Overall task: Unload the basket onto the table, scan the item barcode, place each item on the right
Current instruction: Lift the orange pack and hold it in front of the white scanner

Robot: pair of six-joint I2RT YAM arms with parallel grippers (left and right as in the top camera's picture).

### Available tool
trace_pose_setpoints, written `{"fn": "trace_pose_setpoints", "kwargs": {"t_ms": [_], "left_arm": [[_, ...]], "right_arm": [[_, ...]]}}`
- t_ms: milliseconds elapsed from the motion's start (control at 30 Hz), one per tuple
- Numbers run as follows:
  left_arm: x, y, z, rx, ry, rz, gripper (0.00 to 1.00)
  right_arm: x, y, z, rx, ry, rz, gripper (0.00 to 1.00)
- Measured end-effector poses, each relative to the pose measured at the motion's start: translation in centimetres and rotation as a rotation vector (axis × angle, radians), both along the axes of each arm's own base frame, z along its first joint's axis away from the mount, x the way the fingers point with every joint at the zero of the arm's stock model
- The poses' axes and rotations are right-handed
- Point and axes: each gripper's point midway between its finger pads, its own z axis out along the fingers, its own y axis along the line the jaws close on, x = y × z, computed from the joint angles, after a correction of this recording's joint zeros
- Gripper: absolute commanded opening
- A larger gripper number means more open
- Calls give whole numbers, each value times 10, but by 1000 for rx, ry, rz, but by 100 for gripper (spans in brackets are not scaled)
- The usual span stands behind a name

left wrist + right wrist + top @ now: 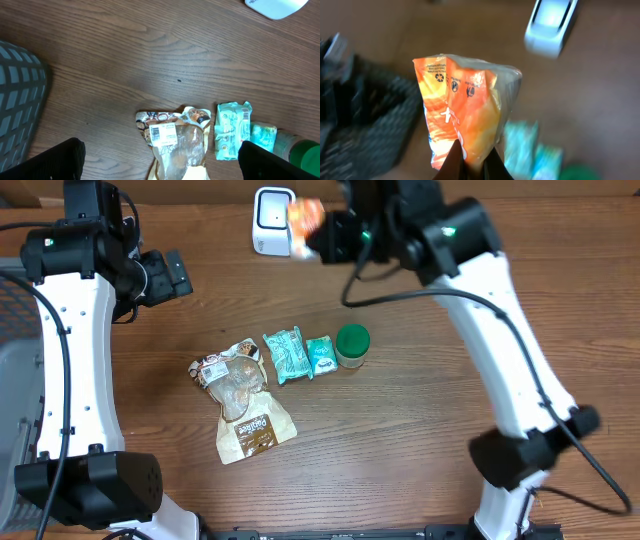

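Your right jaws are pinched shut on the orange bag (pixel 465 115), held up just beside the scanner (pixel 272 220). Left jaws gape wide, empty. Risk: the thin edge grip slips, or crumpled foil hides the barcode.

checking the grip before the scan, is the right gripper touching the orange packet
Touching. The right wrist view shows the right gripper shut on the orange packet, its lower edge pinched between the fingers.

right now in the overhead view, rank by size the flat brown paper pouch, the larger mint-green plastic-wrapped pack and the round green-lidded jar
1. flat brown paper pouch
2. larger mint-green plastic-wrapped pack
3. round green-lidded jar
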Motion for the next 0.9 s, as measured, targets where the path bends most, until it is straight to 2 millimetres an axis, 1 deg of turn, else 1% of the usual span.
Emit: {"fn": "trace_pose_setpoints", "kwargs": {"t_ms": [67, 167, 267, 300, 333, 433, 667, 833, 900], "left_arm": [[0, 0, 0, 0, 0, 0, 100], [0, 0, 0, 0, 0, 0, 100], [0, 0, 0, 0, 0, 0, 100], [0, 0, 0, 0, 0, 0, 100], [0, 0, 0, 0, -1, 0, 100], [0, 0, 0, 0, 0, 0, 100], [0, 0, 0, 0, 0, 0, 100], [0, 0, 0, 0, 0, 0, 100], [0, 0, 0, 0, 0, 0, 100]], "right_arm": [[26, 7, -4, -68, -119, -30, 4], [70, 13, -16, -197, -293, -119, 4], [107, 19, -30, -320, -445, -185, 4], [111, 19, -32, -337, -462, -192, 4], [122, 22, -36, -368, -507, -200, 4], [143, 26, -45, -436, -602, -205, 4], [178, 36, -73, -648, -800, -121, 4], [199, 48, -100, -799, -937, -32, 4], [204, 52, -118, -867, -971, 15, 4]]}}
